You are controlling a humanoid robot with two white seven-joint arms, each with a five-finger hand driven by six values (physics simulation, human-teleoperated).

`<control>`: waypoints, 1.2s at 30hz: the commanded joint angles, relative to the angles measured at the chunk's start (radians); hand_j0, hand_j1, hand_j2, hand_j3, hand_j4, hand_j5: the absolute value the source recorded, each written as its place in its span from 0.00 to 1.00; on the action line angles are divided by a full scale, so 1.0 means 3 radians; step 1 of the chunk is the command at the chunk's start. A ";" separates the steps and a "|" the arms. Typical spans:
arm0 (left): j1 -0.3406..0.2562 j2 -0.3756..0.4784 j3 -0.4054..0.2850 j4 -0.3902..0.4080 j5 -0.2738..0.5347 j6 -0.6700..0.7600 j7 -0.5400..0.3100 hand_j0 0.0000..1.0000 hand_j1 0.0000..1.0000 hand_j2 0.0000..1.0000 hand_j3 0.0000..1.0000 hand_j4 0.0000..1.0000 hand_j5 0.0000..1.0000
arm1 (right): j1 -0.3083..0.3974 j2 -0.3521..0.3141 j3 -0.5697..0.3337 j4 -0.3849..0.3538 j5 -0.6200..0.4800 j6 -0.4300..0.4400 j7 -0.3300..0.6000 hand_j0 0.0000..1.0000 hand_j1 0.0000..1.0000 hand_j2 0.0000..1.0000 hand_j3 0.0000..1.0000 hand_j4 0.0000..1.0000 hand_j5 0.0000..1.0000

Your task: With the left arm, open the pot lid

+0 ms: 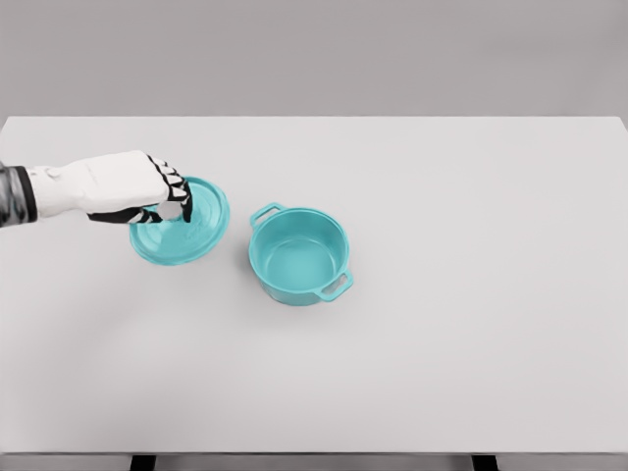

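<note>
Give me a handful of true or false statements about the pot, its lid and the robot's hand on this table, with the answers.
1. The lid sits on the pot. False: it is off, to the pot's left.
2. The left hand is at the lid, fingers around its knob. True.
3. The pot is open with nothing seen inside. True.
4. The pot lies tipped on its side. False: it stands upright on the table.
5. The right hand is on the pot's handle. False: no right hand is in view.
</note>
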 commanded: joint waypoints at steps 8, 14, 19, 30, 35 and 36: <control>0.0133 0.0051 0.0064 0.0059 -0.0013 0.0011 0.0003 0.52 0.52 0.52 0.52 0.52 0.52 | 0.0000 0.0000 0.0000 0.0000 -0.0003 -0.0001 0.0001 1.00 1.00 1.00 1.00 1.00 1.00; 0.0281 0.0041 0.0064 0.0105 -0.0018 0.0011 0.0003 0.52 0.52 0.52 0.52 0.52 0.52 | 0.0000 0.0000 0.0000 0.0000 -0.0003 -0.0001 0.0001 1.00 1.00 1.00 1.00 1.00 1.00; 0.0348 0.0051 0.0069 0.0110 -0.0018 0.0011 0.0003 0.52 0.52 0.52 0.52 0.52 0.52 | 0.0000 0.0000 0.0000 0.0000 -0.0003 -0.0001 0.0001 1.00 1.00 1.00 1.00 1.00 1.00; 0.0476 0.0056 0.0069 0.0187 -0.0028 0.0011 0.0003 0.52 0.52 0.52 0.52 0.52 0.52 | 0.0000 0.0000 0.0000 0.0000 -0.0003 -0.0001 -0.0004 1.00 1.00 1.00 1.00 1.00 1.00; 0.0481 0.0056 0.0069 0.0233 -0.0033 0.0011 0.0003 0.53 0.53 0.53 0.53 0.53 0.53 | 0.0000 0.0000 0.0000 0.0000 -0.0003 -0.0001 0.0001 1.00 1.00 1.00 1.00 1.00 1.00; 0.0481 0.0056 0.0069 0.0254 -0.0028 0.0011 0.0003 0.54 0.54 0.54 0.54 0.54 0.54 | 0.0000 0.0000 0.0000 0.0000 -0.0003 -0.0001 0.0001 1.00 1.00 1.00 1.00 1.00 1.00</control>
